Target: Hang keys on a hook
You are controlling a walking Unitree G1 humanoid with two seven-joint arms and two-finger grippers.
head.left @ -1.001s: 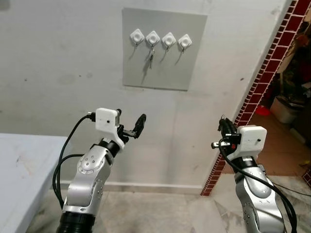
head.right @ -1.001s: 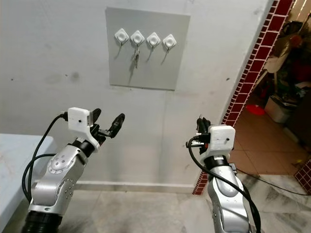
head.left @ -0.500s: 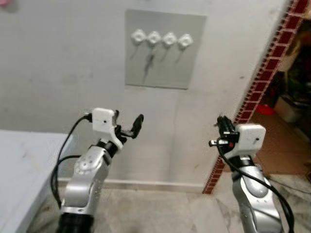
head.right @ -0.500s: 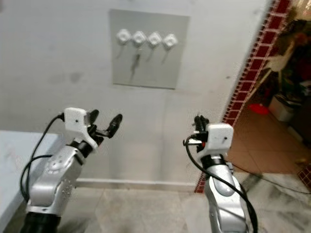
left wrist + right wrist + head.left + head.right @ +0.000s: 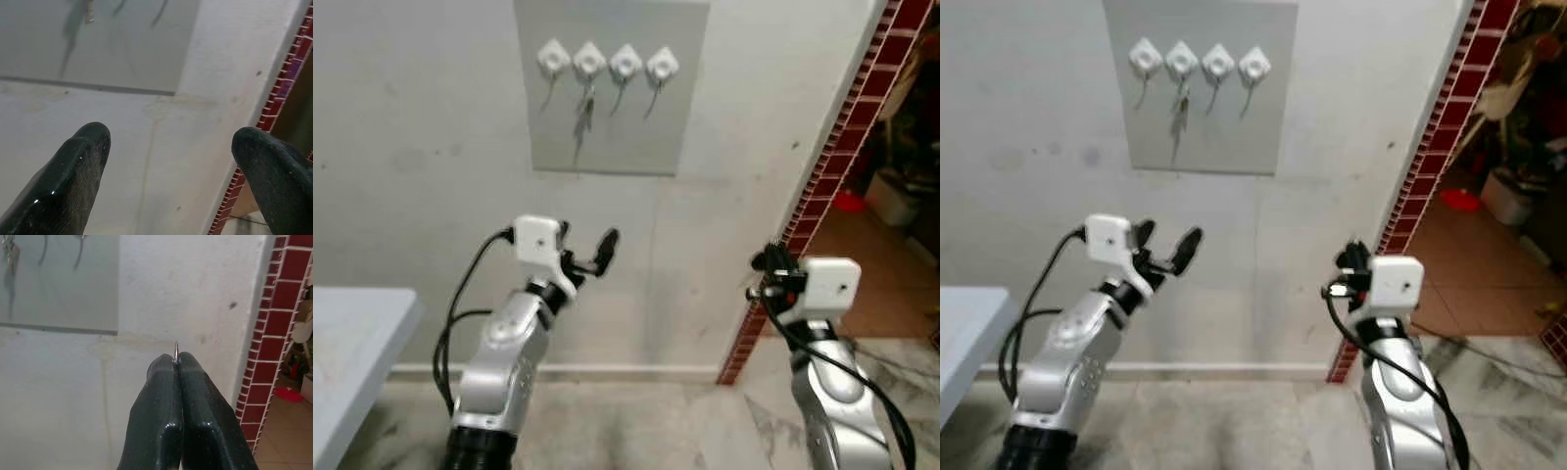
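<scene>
Raising our right gripper [image 5: 177,363], we pinch a thin key ring [image 5: 176,350] at the fingertips; the hooks [image 5: 607,62] are above. Our left gripper [image 5: 587,253] is raised, wide open and empty.

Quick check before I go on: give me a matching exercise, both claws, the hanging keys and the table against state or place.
1. left claw
2. right claw
3. hanging keys
4. table

a. shut on a thin metal ring
b. on the second hook from the left
c. open, holding nothing
d. low on the robot's left

Pairs: 1-c, 2-a, 3-b, 4-d
</scene>
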